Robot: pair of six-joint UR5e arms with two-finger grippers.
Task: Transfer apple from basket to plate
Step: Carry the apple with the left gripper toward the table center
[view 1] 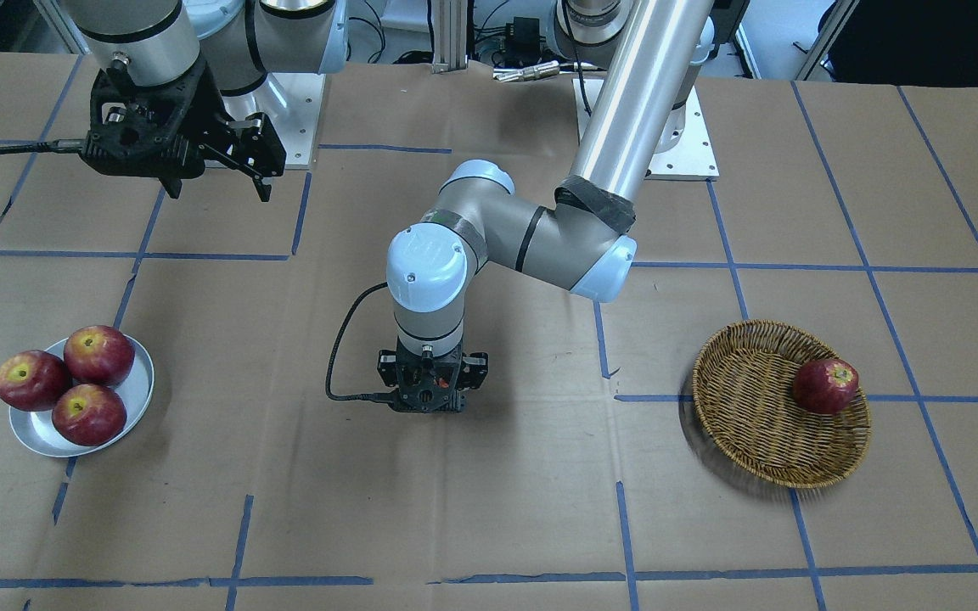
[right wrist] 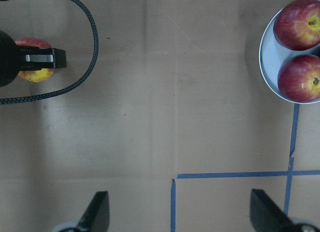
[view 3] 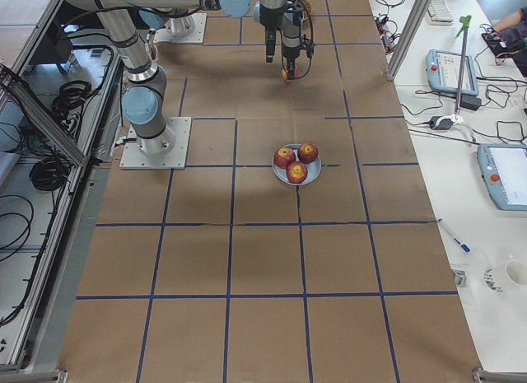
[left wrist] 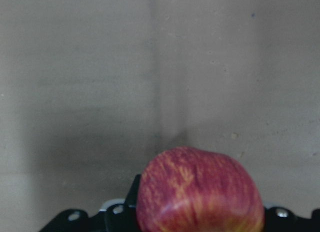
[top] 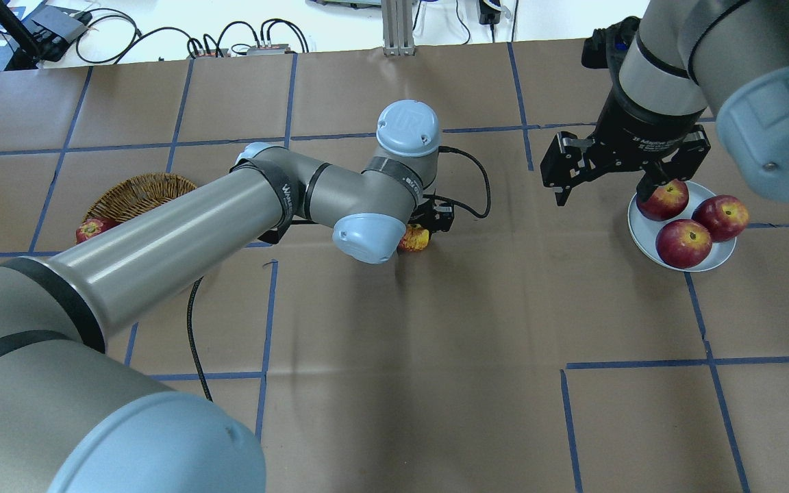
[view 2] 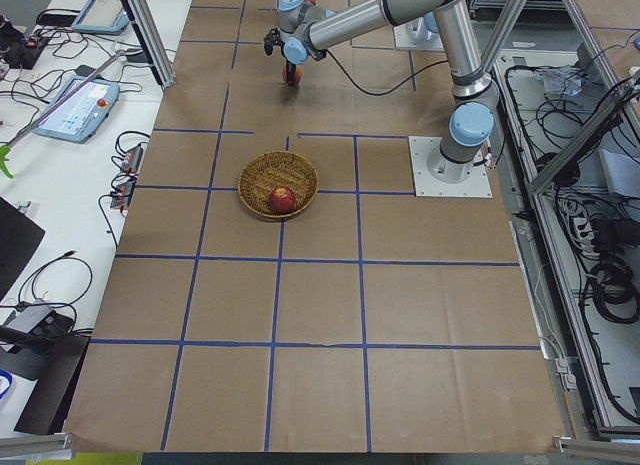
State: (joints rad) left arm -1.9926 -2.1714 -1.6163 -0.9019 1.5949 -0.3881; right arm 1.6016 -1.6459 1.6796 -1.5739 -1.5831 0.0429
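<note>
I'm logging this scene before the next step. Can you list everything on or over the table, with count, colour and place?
streaky red-orange apple: one, yellow patch, being let go on mid-table
dark red apples: three, on the plate
dark red apple: one, in the basket
round woven wicker basket: one, brown, robot's left side
round metal plate: one, silver-grey, robot's right side
paper-covered table: one, brown, blue tape grid
left gripper: one, black, opening around the streaky apple
right gripper: one, black, open, empty, raised on the plate's side
</note>
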